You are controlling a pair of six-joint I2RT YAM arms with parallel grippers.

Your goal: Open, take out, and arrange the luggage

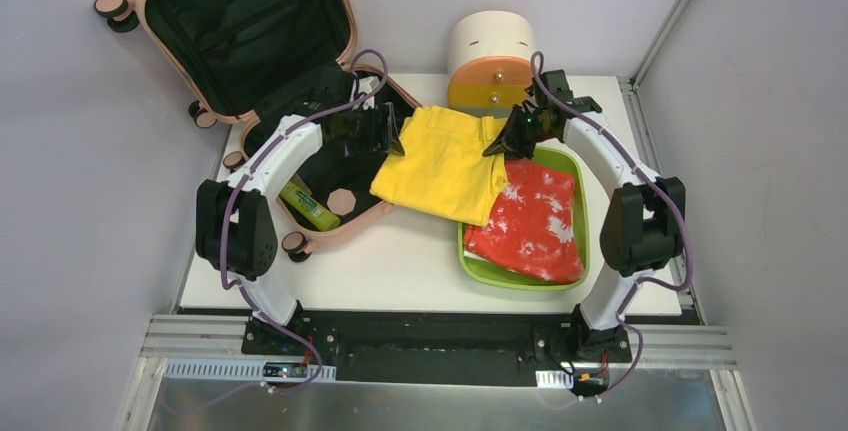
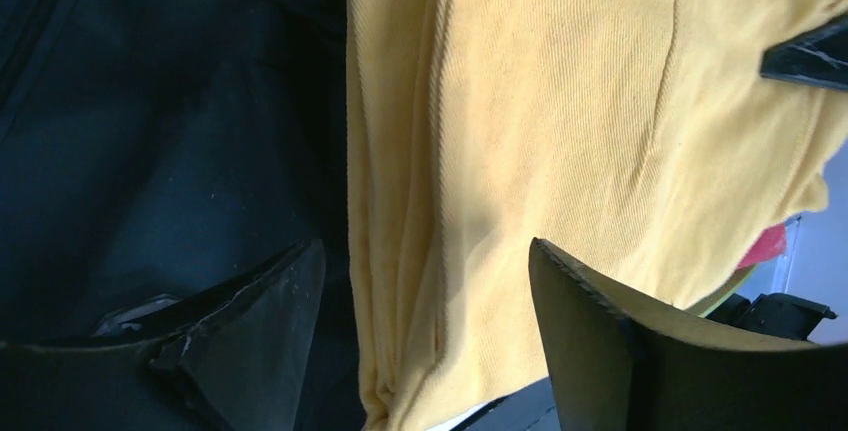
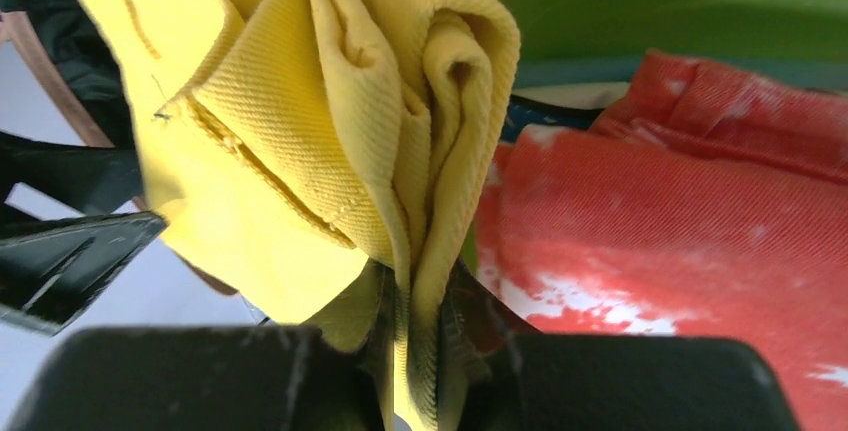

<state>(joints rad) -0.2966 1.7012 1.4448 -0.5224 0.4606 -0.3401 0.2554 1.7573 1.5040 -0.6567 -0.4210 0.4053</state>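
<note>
Standing by the rig, I noted the luggage (image 1: 245, 26) lying open at the far left of the tabletop (image 1: 400, 261), lid propped up, a green tube (image 1: 308, 206) inside. The left end effector (image 2: 425, 261) stood well open, jaws either side of the edge of the yellow garment (image 1: 440, 166), holding nothing. The right end effector (image 3: 415, 291) was pinched nearly shut on a bunched fold of that garment, above the tray (image 1: 520, 282).

Risks, in my judgement:
- Carried by one fold, the garment could unfold, drag on the luggage rim, or slip free.
- It might land crooked over the red garment (image 1: 530, 221) and spill past the tray wall.
- The open left jaws could snag the cloth if the right arm pulled.
</note>
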